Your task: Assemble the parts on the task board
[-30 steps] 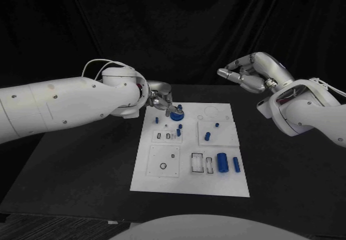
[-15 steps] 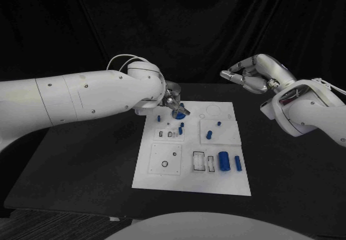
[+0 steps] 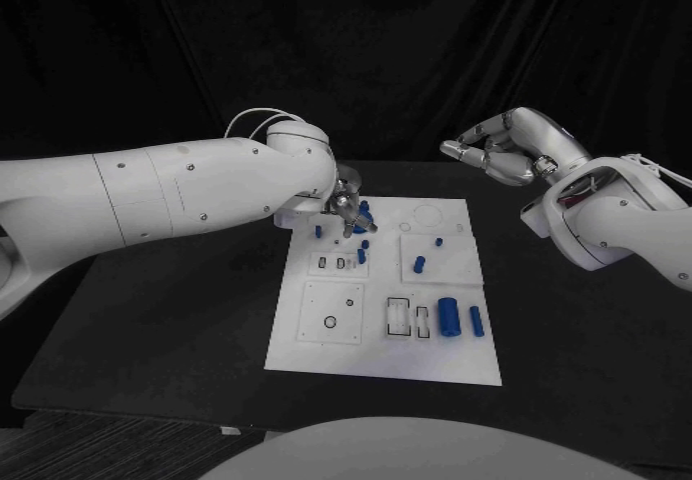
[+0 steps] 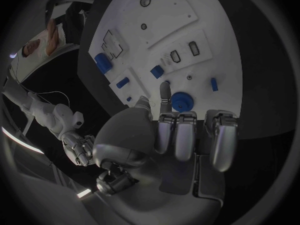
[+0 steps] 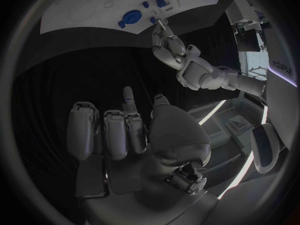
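Left hand (image 3: 343, 203) hovers over the task board's (image 3: 387, 360) far-left corner, fingertips just beside the blue gear (image 4: 182, 102), gripping nothing I can confirm. Gear looks light, rigid, slick: pinch its toothed rim.

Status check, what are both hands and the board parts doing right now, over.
Left hand over the task board's far end, a fingertip by the blue gear part, holding nothing. Right hand raised off the board, fingers curled, holding nothing. Nothing blocking the board.
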